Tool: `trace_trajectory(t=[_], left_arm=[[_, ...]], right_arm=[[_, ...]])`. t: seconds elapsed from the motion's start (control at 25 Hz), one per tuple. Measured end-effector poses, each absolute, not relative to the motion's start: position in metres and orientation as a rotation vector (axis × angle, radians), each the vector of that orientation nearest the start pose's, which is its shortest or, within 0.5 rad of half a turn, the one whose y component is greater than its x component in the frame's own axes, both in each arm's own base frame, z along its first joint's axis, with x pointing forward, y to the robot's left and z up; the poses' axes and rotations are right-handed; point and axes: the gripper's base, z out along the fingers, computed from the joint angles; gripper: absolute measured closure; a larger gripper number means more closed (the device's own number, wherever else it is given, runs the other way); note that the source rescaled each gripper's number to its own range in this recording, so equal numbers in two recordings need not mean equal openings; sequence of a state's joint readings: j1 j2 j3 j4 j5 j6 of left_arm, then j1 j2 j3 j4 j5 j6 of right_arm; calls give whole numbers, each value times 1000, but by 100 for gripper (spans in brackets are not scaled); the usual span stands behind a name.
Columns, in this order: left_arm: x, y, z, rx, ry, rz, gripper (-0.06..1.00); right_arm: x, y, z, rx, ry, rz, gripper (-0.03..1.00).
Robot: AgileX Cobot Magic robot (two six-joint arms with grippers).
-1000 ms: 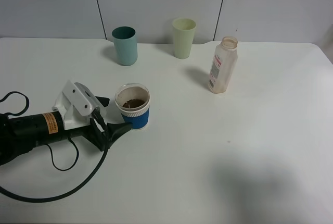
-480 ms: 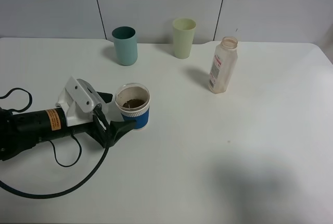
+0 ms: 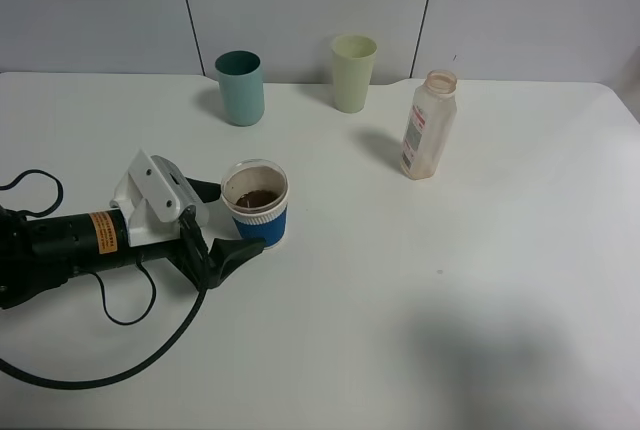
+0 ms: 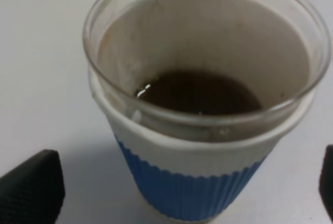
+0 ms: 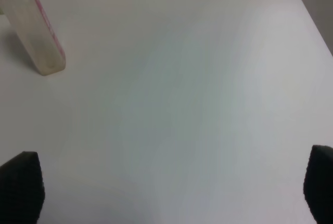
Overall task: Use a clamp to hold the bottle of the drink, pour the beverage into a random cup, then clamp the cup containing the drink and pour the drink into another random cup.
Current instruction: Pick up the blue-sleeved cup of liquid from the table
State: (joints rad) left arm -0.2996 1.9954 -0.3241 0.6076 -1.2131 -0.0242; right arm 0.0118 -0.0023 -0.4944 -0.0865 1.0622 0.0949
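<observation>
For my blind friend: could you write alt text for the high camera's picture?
The robot's left gripper, jaws open, flanks a blue-and-white cup of brown drink on a white table. Behind stand a teal tumbler, a pale green tumbler and a clear bottle.

Counter point(image 3: 500, 250): was plain white and matte, with a rounded far corner.
Wall point(image 3: 300, 0): rose just behind the counter, in pale grey panels.
Seams point(image 3: 186, 10): two dark lines split the wall above the counter.
Light: soft; a faint shadow point(image 3: 480, 360) lay on the counter's near part.
</observation>
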Motion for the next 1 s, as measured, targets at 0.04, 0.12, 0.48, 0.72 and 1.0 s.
trace_trajectory(t=[0.04, 0.12, 0.48, 0.72, 1.0], left_arm=[[215, -117, 81, 846, 1802, -620, -4], [214, -117, 79, 848, 1809, -624, -4], [223, -121, 67, 851, 1830, -648, -6], [234, -125, 71, 835, 1799, -662, -6], [234, -145, 59, 888, 1795, -701, -6]], right_arm=[[-5, -7, 276, 89, 2044, -37, -3], [-5, -7, 276, 89, 2044, -37, -3], [-5, -7, 276, 89, 2044, -37, -3], [-5, -7, 276, 89, 2044, -37, -3], [-5, -7, 276, 89, 2044, -37, -3]])
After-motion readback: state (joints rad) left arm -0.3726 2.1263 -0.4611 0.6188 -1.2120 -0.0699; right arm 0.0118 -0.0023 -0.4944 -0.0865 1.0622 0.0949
